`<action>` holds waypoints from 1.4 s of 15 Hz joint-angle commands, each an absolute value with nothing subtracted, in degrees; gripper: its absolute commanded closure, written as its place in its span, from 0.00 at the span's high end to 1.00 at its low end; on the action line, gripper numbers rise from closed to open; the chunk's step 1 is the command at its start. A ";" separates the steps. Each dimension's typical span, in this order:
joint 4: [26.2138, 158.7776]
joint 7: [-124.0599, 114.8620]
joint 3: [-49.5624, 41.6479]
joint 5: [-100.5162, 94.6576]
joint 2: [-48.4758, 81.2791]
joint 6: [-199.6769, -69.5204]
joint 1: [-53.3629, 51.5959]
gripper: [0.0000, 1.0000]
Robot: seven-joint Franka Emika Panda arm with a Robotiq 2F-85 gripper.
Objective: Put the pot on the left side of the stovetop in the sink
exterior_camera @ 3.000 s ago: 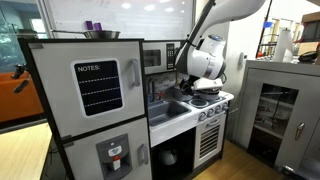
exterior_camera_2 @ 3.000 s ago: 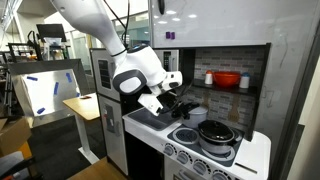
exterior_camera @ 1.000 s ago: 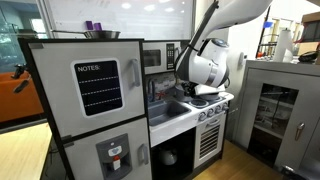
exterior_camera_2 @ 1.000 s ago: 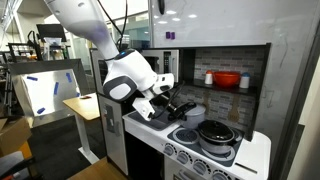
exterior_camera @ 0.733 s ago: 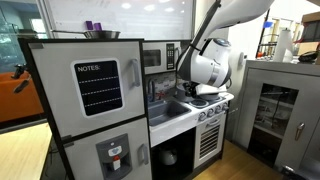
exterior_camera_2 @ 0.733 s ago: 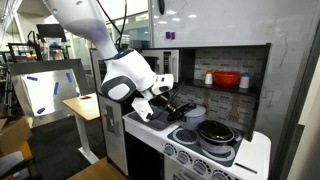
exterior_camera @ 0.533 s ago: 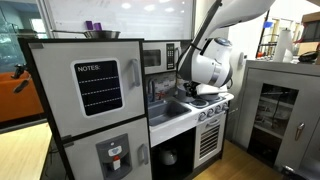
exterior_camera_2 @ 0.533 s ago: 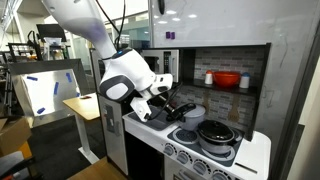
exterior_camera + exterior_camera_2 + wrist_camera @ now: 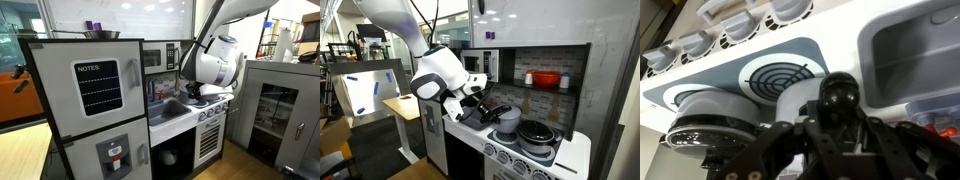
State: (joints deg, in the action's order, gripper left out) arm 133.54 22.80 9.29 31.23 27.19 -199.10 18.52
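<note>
A small grey pot (image 9: 507, 121) with a black handle (image 9: 490, 108) is over the left part of the stovetop (image 9: 510, 140). From the wrist, its pale body (image 9: 795, 108) lies under the dark handle end (image 9: 837, 95). My gripper (image 9: 480, 105) is shut on that handle, and its black fingers (image 9: 790, 140) flank it in the wrist view, where the gripper (image 9: 838, 118) fills the lower frame. The sink (image 9: 915, 50) lies beside the stove; in an exterior view the sink (image 9: 170, 108) is left of the arm.
A larger pot with a dark lid (image 9: 535, 133) stands on the right burner, and this larger pot (image 9: 710, 115) sits close beside the held one. A red bowl (image 9: 546, 79) rests on the back shelf. Stove knobs (image 9: 740, 30) line the front. A faucet (image 9: 152, 92) rises behind the sink.
The wrist has shifted a little toward the front of the stove and the small pot has moved slightly with it. The jaws have closed on the handle.
</note>
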 commanded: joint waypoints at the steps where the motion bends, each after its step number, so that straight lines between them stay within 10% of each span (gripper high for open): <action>1: 137.83 21.96 9.83 31.10 24.21 -199.10 18.86 0.08; 21: 148.18 14.91 -6.80 19.88 11.51 -191.47 4.48 0.08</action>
